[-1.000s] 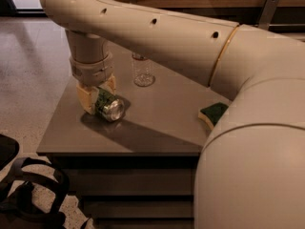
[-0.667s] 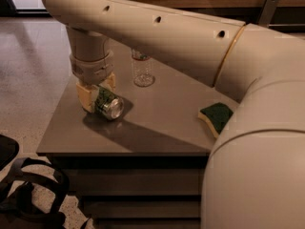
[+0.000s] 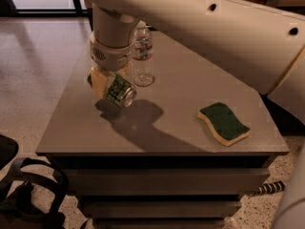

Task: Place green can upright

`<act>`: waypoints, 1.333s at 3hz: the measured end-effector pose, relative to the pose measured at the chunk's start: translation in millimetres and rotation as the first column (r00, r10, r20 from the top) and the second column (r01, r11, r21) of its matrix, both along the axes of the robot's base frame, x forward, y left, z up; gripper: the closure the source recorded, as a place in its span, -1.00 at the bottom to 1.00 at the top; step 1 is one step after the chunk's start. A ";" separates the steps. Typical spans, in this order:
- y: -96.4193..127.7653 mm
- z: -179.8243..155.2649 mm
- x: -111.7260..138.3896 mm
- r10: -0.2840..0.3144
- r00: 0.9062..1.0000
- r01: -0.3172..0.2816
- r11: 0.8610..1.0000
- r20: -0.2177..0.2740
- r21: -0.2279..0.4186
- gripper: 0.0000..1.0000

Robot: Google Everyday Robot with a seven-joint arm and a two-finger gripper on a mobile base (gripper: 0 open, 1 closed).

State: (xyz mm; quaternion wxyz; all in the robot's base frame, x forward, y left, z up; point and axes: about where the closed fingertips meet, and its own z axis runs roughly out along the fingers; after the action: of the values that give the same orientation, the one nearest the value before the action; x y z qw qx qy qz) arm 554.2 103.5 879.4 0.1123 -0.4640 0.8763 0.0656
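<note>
The green can [image 3: 119,90] is dark green with pale markings and a shiny silver end. It is tilted on its side, silver end toward the lower right, held just above the left part of the grey table [image 3: 162,128]. My gripper [image 3: 107,84] hangs from the white wrist and is shut on the green can, its cream fingers [image 3: 98,80] on the can's sides. The can casts a shadow on the table below it.
A clear plastic water bottle [image 3: 142,56] with a label stands upright just behind the gripper. A green and yellow sponge [image 3: 223,122] lies on the table's right side. My large white arm spans the top right. A black chair base [image 3: 19,194] is at lower left.
The can, still in my gripper, has come up off the table and is tilted. My arm has moved aside, so the sponge and table show more fully.
</note>
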 end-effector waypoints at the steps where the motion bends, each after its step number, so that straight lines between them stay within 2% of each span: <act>1: -16.7 11.9 10.0 0.018 0.998 -0.029 0.982 0.061 0.188 1.00; 2: -18.4 20.0 19.1 0.032 0.992 -0.069 0.943 0.118 0.324 1.00; 3: -15.5 23.1 20.5 0.046 0.982 -0.123 0.889 0.182 0.442 1.00; 4: -7.4 30.7 17.4 0.051 0.958 -0.196 0.836 0.283 0.512 1.00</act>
State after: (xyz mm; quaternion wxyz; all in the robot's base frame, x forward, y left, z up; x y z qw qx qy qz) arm 571.6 96.1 910.1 0.3457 -0.4748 0.7687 0.2533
